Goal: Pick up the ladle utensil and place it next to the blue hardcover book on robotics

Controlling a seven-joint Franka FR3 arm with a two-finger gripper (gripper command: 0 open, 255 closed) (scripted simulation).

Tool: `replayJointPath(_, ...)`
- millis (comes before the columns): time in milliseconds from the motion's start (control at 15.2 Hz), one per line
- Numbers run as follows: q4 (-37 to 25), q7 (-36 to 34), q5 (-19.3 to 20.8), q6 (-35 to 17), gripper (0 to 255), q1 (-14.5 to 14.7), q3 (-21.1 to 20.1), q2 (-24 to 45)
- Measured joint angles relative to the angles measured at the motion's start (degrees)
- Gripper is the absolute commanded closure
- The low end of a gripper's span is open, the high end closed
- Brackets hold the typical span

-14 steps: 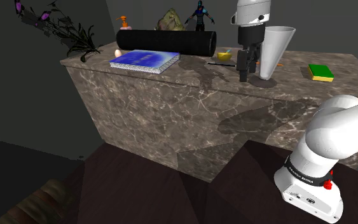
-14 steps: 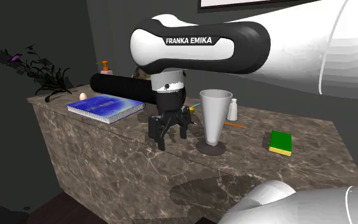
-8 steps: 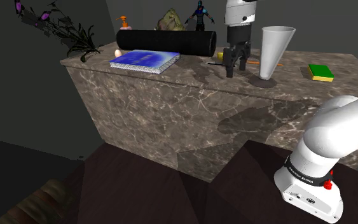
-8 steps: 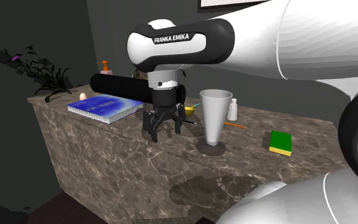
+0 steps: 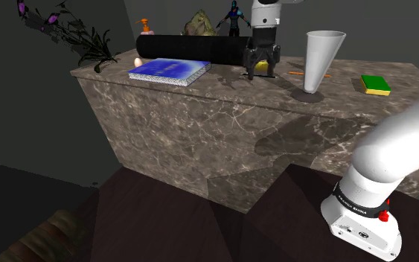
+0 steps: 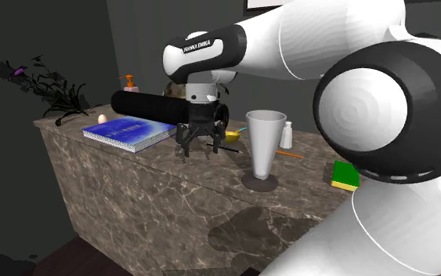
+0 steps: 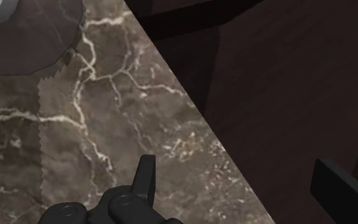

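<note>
Approach step: the gripper (image 6: 202, 150), fingers spread and empty, hovers low over the counter (image 6: 171, 196). The yellow ladle (image 6: 232, 136) lies just beside it, near the white cup (image 6: 264, 145). Next move, as judged: centre over the ladle, descend, close.

Sole legible item I log: "FRANKA EMIKA", white letters on the black arm link (image 6: 211, 51), above the book (image 6: 128, 132).

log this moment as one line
pincer: open, empty, above counter | ladle: on counter, not held | blue book: flat, apart from ladle
</note>
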State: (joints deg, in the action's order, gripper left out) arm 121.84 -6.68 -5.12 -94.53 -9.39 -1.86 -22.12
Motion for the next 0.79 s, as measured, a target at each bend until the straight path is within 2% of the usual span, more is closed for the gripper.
replayJointPath(792, -18.19, -11.28, -2.28, -4.42, 0, -6.31, 5.14, 19.69)
